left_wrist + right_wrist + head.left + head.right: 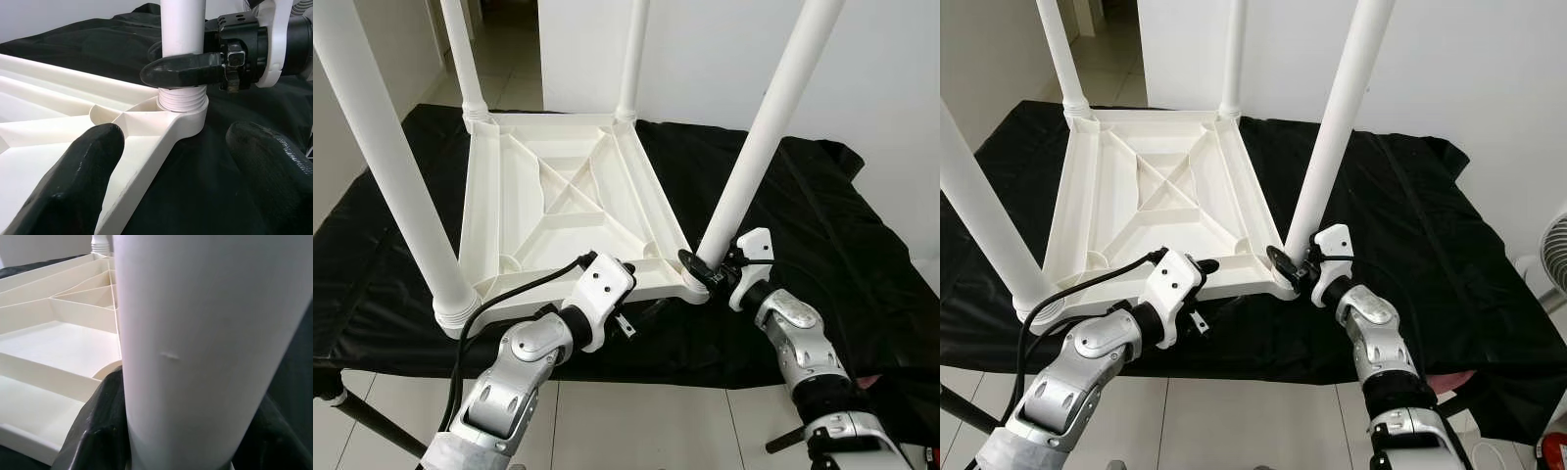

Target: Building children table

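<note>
**Four legs up, one leg held**

One white table [570, 201] lies upside down on a black cloth [842, 235]; the cloth covers the bench and hangs over its front edge; four white legs stand up from the table's four corners; two far legs [463, 59] and [633, 54] are by the back edge; one near leg [386, 166] is on the robot's left; one near leg [773, 117] is on its right and leans a little.

Two grippers are in view; the right gripper [705, 266] is at the bottom of the near right leg; its black fingers [183, 68] are closed around the leg, just above the white screw rings where the leg meets the corner socket [183, 110]; in the right wrist view the leg [205, 347] stands between the two fingers.

The left gripper [607, 269] is at the table's front edge, near that same corner; its two fingers [73, 171] are spread apart with nothing between them; one fingertip sits over the table's rim and the other is over the black cloth.

The table's front edge is close to the front edge of the bench; there is wide bare cloth on the right side of the table and a narrow strip on the left; a white wall [862, 69] is behind the bench; pale floor tiles [636, 421] show below the front edge.
</note>
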Available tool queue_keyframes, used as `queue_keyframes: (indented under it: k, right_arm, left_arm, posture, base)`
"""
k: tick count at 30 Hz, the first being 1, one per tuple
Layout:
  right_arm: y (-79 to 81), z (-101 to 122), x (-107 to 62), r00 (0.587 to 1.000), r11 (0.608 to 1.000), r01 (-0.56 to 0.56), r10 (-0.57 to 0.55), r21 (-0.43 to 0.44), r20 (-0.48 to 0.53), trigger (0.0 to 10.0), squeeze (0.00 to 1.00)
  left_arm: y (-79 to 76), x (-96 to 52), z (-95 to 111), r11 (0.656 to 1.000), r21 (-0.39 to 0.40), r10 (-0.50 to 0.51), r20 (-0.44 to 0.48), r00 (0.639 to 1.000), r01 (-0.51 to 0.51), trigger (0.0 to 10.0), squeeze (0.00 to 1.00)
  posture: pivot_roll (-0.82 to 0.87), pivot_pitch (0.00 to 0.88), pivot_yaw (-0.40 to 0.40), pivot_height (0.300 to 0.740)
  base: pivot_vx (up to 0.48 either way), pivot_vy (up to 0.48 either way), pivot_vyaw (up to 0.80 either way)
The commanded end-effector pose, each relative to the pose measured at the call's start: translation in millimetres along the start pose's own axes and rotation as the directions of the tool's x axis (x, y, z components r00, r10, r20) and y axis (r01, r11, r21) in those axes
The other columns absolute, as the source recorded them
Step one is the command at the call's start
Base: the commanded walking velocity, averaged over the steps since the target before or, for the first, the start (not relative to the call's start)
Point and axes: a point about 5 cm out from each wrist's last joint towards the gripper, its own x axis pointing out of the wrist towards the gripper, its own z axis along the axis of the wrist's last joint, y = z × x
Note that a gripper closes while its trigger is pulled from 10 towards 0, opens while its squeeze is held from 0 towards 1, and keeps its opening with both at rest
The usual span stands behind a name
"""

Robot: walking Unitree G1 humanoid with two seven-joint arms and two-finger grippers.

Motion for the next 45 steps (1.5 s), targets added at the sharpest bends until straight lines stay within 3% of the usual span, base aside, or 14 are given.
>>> queue_keyframes:
  k: [1, 8, 11, 19, 20, 22, 23, 29, 32, 33, 34, 35, 36, 45]
  right_arm:
    - [-4.5, -1.5, -4.0, 0.997, 0.997, 0.062, -0.064, -0.054, -0.035, 10.0, 0.0]
    - [18.6, 0.7, -5.1, 0.977, 0.977, 0.211, -0.211, 0.003, -0.011, 10.0, 0.0]
    - [28.5, -3.5, -7.1, 0.922, 0.922, 0.387, -0.386, 0.004, -0.04, 10.0, 0.0]
    - [41.6, -4.8, -7.6, 0.894, 0.894, 0.447, -0.446, 0.027, -0.049, 10.0, 0.0]
    - [43.7, -4.8, -7.7, 0.886, 0.886, 0.462, -0.46, 0.037, -0.057, 10.0, 0.15]
    - [44.8, -4.6, -7.9, 0.881, 0.881, 0.472, -0.469, 0.04, -0.063, 10.0, 0.15]
    - [46.9, -2.1, -6.9, 0.884, 0.883, 0.467, -0.464, 0.057, -0.058, 10.0, 1.0]
    - [45.4, 13.1, -5.8, 0.884, 0.88, 0.467, -0.468, 0.087, -0.006, 10.0, 1.0]
    - [43.2, 16.0, -5.0, 0.914, 0.911, 0.404, -0.406, 0.077, 0.012, 10.0, 1.0]
    - [39.4, 17.1, -5.3, 0.931, 0.929, 0.361, -0.364, 0.084, 0.015, 10.0, 0.83]
    - [35.7, 18.0, -5.7, 0.947, 0.944, 0.317, -0.32, 0.088, 0.018, 10.0, 0.0]
    - [35.7, 18.0, -5.7, 0.947, 0.944, 0.317, -0.32, 0.088, 0.018, 10.0, 0.0]
    - [28.5, 21.8, -7.1, 0.989, 0.989, 0.146, -0.146, 0.001, 0.034, 10.0, 0.0]
    - [16.5, 26.8, -9.6, 0.99, 0.985, -0.139, 0.141, -0.098, 0.007, 10.0, 0.0]
  left_arm:
    - [-0.7, 1.0, -0.4, 1.0, -0.005, 0.02, -0.001, 1.0, -0.02, 10.0, 0.0]
    - [3.0, 2.8, 1.8, 0.999, 0.005, 0.032, 0.006, 0.999, -0.032, 10.0, 0.0]
    - [7.4, 4.7, 3.0, 0.999, 0.011, 0.047, 0.011, 0.999, -0.047, 10.0, 0.0]
    - [13.6, 6.5, 3.9, 0.997, 0.014, 0.071, 0.014, 0.997, -0.072, 10.0, 0.0]
    - [14.9, 6.9, 4.5, 0.997, 0.016, 0.075, 0.015, 0.997, -0.075, 10.0, 0.0]
    - [15.6, 7.2, 4.9, 0.997, 0.018, 0.077, 0.016, 0.997, -0.077, 10.0, 0.0]
    - [17.2, 7.3, 6.0, 0.997, 0.022, 0.079, 0.018, 0.997, -0.079, 10.0, 0.0]
    - [26.6, 6.2, 10.5, 0.994, 0.029, 0.104, 0.031, 0.994, -0.105, 10.0, 0.0]
    - [26.9, 5.8, 10.3, 0.994, 0.028, 0.107, 0.032, 0.994, -0.108, 10.0, 0.0]
    - [26.8, 5.7, 9.6, 0.994, 0.027, 0.107, 0.031, 0.994, -0.108, 10.0, 0.0]
    - [26.8, 5.7, 8.9, 0.994, 0.025, 0.107, 0.03, 0.994, -0.108, 10.0, 0.0]
    - [26.8, 5.7, 8.9, 0.994, 0.025, 0.107, 0.03, 0.994, -0.108, 10.0, 0.0]
    - [28.0, 7.2, 8.5, 0.994, 0.026, 0.109, 0.028, 0.994, -0.11, 10.0, 0.0]
    - [30.3, 10.3, 11.6, 0.994, 0.024, 0.106, 0.036, 0.994, -0.107, 10.0, 0.0]
  posture:
    - [-0.03, 0.0, -0.089, 0.74]
    - [-0.04, 0.0, -0.082, 0.74]
    - [-0.04, 0.0, -0.083, 0.74]
    - [-0.04, 0.0, -0.078, 0.74]
    - [-0.04, 0.0, -0.078, 0.74]
    - [-0.04, 0.0, -0.078, 0.74]
    - [-0.04, 0.0, -0.08, 0.74]
    - [-0.04, 0.0, -0.078, 0.74]
    - [-0.04, 0.0, -0.077, 0.74]
    - [-0.05, 0.0, -0.077, 0.74]
    - [-0.05, 0.0, -0.076, 0.74]
    - [-0.05, 0.0, -0.076, 0.74]
    - [-0.06, 0.0, -0.071, 0.74]
    - [-0.06, 0.0, -0.047, 0.74]
  base:
    - [0.0, 0.0, 0.0]
    - [0.0, 0.0, 0.0]
    - [0.0, 0.0, 0.0]
    - [0.0, 0.0, 0.0]
    - [0.0, 0.0, 0.0]
    - [0.0, 0.0, 0.0]
    - [0.0, 0.0, 0.0]
    - [0.0, 0.0, 0.0]
    - [0.0, 0.0, 0.0]
    - [0.0, 0.0, 0.0]
    - [0.0, 0.0, 0.0]
    - [0.0, 0.0, 0.0]
    - [0.0, 0.0, 0.0]
    - [0.0, 0.0, 0.0]
